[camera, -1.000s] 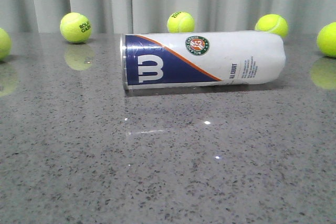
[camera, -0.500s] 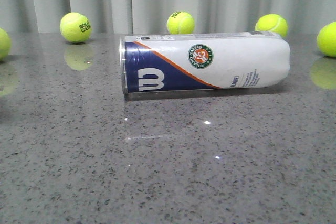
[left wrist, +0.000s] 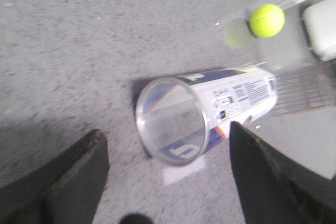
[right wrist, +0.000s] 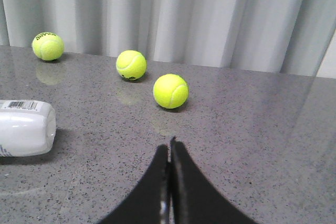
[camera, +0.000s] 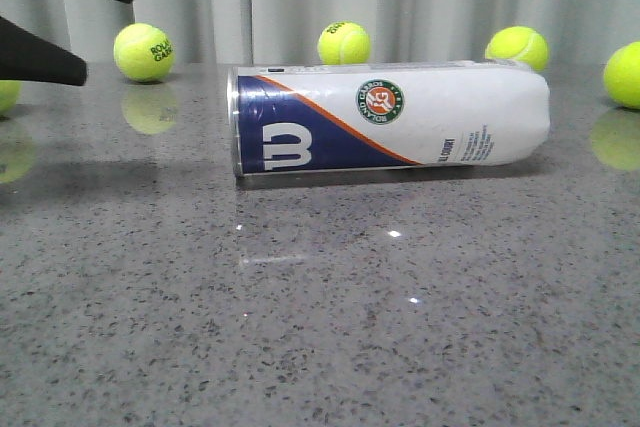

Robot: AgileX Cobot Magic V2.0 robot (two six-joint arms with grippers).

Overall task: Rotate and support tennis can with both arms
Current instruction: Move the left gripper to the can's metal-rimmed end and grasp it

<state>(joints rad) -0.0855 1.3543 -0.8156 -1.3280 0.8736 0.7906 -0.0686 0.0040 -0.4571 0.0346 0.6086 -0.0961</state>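
The tennis can point(camera: 390, 119) lies on its side in the middle of the grey table, its rimmed end to the left, with the navy panel, "W" and round badge facing the front view. My left gripper point(camera: 105, 35) is open at the top left of the front view, above the table and left of the can. In the left wrist view the can's clear round end point(left wrist: 173, 121) faces the open left gripper point(left wrist: 165, 128), apart from both fingers. My right gripper point(right wrist: 169, 145) is shut and empty, right of the can's white end point(right wrist: 26, 128). It is out of the front view.
Several yellow-green tennis balls lie along the back of the table: at the left point(camera: 145, 52), centre point(camera: 344, 43), right point(camera: 517, 48) and far right edge point(camera: 624, 75). Three balls show in the right wrist view, the nearest point(right wrist: 170, 91) ahead of the right gripper. A grey curtain hangs behind.
My left gripper's black fingers have come into the front view at the top left. The can has rolled a little about its axis and shifted slightly; the badge and "W" have moved.
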